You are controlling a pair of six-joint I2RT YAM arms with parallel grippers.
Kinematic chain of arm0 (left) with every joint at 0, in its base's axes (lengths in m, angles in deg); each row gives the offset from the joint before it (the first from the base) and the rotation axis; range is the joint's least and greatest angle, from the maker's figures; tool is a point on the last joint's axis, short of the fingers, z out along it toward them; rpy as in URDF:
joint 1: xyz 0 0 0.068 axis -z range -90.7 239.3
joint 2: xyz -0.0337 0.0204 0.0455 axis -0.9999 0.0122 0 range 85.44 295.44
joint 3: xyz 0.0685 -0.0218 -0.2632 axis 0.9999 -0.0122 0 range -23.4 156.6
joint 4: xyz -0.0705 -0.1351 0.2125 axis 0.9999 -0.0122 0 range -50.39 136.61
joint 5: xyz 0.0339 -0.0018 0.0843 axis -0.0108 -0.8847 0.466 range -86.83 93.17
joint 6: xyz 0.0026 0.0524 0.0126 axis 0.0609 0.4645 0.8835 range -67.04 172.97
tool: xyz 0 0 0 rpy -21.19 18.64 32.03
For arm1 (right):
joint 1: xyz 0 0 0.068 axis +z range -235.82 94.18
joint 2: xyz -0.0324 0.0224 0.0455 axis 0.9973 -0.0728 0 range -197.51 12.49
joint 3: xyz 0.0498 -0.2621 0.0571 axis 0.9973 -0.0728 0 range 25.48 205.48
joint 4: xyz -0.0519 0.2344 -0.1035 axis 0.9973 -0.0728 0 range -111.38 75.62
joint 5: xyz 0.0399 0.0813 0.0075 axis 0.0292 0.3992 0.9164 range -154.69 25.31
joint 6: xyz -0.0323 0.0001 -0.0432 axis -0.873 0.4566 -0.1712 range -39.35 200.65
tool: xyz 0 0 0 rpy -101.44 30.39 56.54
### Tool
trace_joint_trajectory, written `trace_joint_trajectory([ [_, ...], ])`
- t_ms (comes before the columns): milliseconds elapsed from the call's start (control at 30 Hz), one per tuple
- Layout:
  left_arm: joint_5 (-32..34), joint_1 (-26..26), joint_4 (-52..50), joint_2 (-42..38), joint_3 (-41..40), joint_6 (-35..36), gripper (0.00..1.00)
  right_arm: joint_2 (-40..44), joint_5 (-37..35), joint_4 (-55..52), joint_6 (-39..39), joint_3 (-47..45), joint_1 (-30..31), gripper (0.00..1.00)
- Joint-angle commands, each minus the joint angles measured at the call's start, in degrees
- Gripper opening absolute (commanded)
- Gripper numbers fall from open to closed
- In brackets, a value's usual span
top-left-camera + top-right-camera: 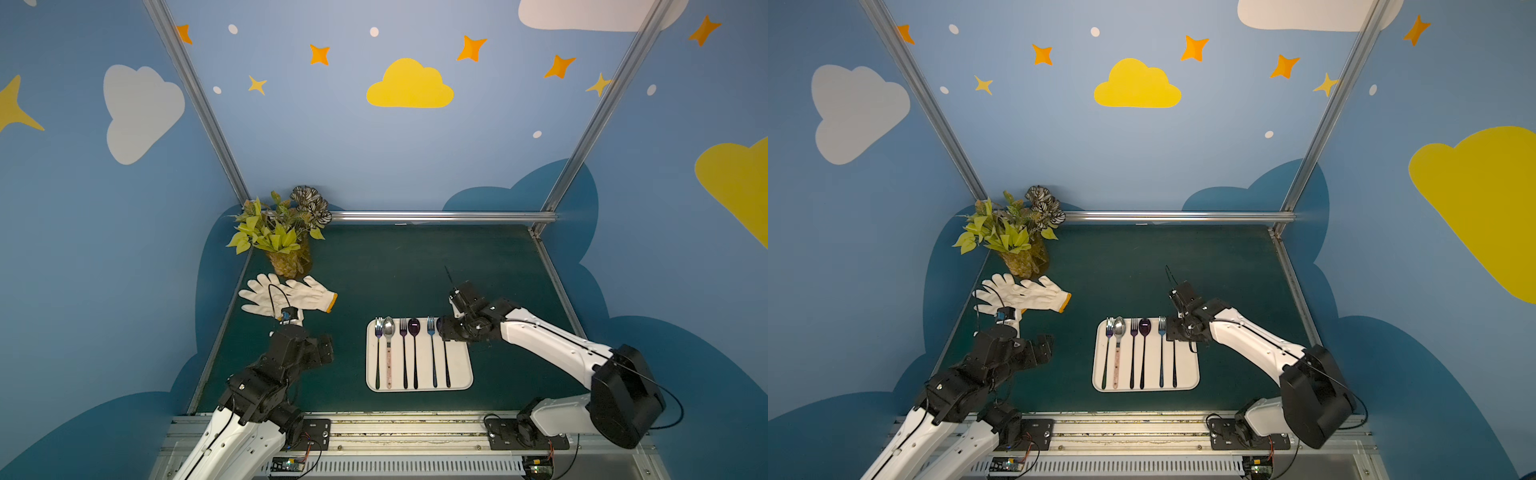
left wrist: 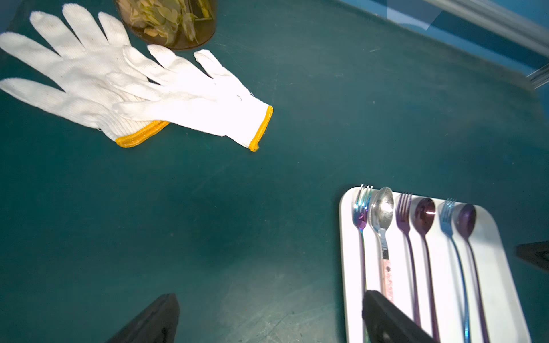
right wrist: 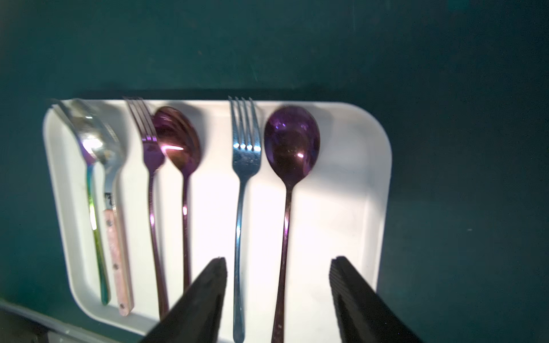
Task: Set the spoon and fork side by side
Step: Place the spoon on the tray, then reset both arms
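A white tray [image 1: 463, 374] [image 3: 350, 193] holds several utensils laid parallel as fork-and-spoon pairs. At its right end a blue fork [image 3: 242, 208] [image 1: 432, 349] lies beside a dark purple spoon [image 3: 291, 142] [image 1: 446, 365]. My right gripper [image 3: 277, 261] [image 1: 442, 328] hovers over this pair's far ends, open; both handles pass between its fingers untouched. In the top views it hides the spoon's bowl. Left of the tray, my left gripper [image 2: 271, 297] [image 1: 326, 347] stands wide open above bare mat, one finger overlapping the tray's left edge in the left wrist view.
Further left on the tray lie a purple fork [image 3: 150, 184] with a purple spoon [image 3: 178, 142], then an iridescent fork [image 2: 361, 213] with a pink-handled silver spoon [image 2: 381, 210]. Two white gloves [image 1: 286, 295] and a potted plant [image 1: 278, 232] sit at the far left.
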Motion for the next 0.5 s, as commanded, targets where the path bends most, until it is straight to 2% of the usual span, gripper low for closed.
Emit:
trace_joint_trajectory([
  [0, 3.4, -0.2, 7.0, 4.9, 1.9, 8.7, 1.0, 5.9, -6.3, -5.6, -2.3, 3.2, -2.6, 0.82],
  [33, 4.2, -0.3, 10.1, 7.4, 2.2, 11.6, 1.0, 7.9, -8.3, -5.4, -4.8, 3.3, -4.0, 0.92],
  [67, 4.5, -0.7, 12.8, 10.0, 2.5, 15.0, 1.0, 10.1, -9.2, -4.9, -7.9, 3.6, -5.6, 0.96],
  [167, 3.2, -3.6, 21.6, 19.4, 4.3, 23.0, 1.0, 14.2, -10.6, -1.9, -16.5, 3.8, -13.1, 0.97],
  [233, 1.1, -6.4, 27.6, 24.5, 4.8, 27.7, 1.0, 16.9, -10.2, 4.0, -20.9, 2.0, -20.1, 0.97],
  [333, -4.0, -12.4, 39.4, 30.1, 2.1, 30.9, 1.0, 19.5, -4.5, 22.7, -25.9, -7.1, -31.7, 0.97],
  [467, -10.0, -19.1, 61.0, 36.5, -6.6, 32.9, 1.0, 16.4, 0.5, 47.0, -29.8, -19.9, -38.8, 0.98],
])
